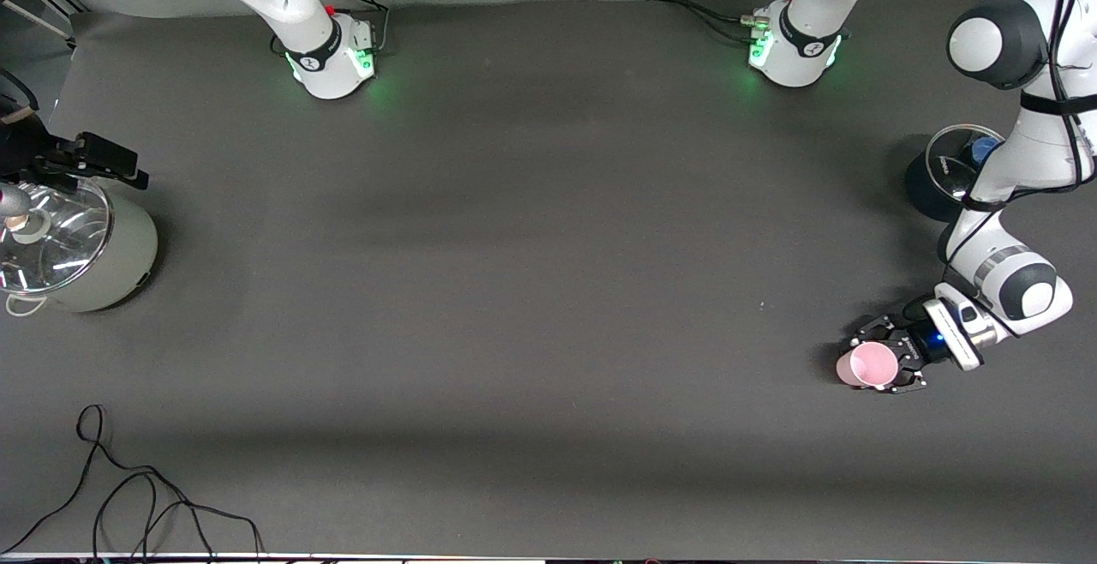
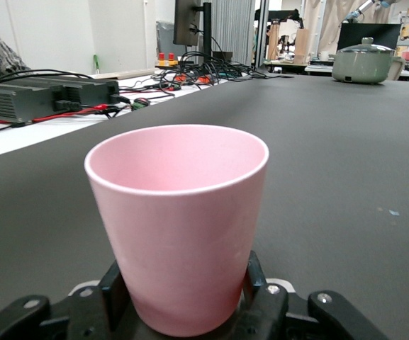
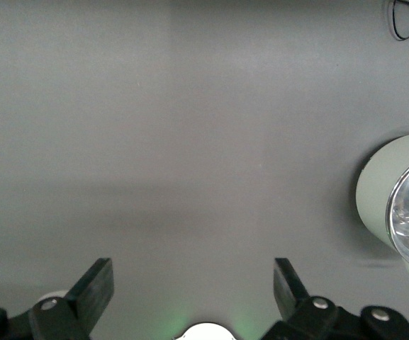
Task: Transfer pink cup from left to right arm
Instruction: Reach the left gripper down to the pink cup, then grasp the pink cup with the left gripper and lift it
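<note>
While I watch from the front, the left tool sits low at the left arm's end of the tabletop, closed around the pink cup. The right tool is at the far left edge of this view, so the handover gap is wide. On the left wrist view, the fingers pinch the cup only near its base; I judge a fast swing could tip it. On the right wrist view, the right tool hangs wide open, holding nothing, over bare tabletop beside the grey-green pot; I could clip that.
</note>
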You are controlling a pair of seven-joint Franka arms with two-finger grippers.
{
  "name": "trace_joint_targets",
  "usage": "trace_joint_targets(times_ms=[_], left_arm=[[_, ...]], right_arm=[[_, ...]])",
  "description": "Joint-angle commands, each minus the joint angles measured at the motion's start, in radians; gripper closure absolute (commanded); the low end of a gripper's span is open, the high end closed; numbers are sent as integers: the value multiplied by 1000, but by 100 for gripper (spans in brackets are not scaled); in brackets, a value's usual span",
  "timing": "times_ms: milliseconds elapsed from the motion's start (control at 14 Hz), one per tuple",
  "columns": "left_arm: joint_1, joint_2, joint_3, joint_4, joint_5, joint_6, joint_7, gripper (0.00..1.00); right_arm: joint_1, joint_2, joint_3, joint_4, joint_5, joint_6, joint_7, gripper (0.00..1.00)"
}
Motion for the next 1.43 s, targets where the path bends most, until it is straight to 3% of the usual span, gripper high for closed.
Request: trace_joint_targets(times_ms=[0, 286, 429, 643, 857, 1214, 1357], left_arm=[[-21, -108, 8, -31, 32, 8, -147, 47], [-58, -277, 7, -109, 37, 18, -338, 49], [-99, -414, 4, -227, -1, 90, -395, 49], [-177, -603, -33, -402, -147, 234, -424, 49], [-262, -745, -64, -517, -286, 343, -426, 49], [-513, -912, -71, -622, -446, 587, -471, 49], [-610, -947, -71, -636, -497, 685, -484, 49]], right_arm=[[-2, 6, 0, 16, 17, -9, -14, 0], [1, 10, 5, 19, 17, -3, -12, 0], [3, 15, 6, 19, 16, -3, -12, 0], [4, 19, 8, 19, 17, -3, -12, 0], [3, 18, 8, 18, 17, -3, -7, 0], [3, 19, 6, 16, 19, -3, -6, 0], [4, 18, 5, 22, 103, -2, 17, 0]])
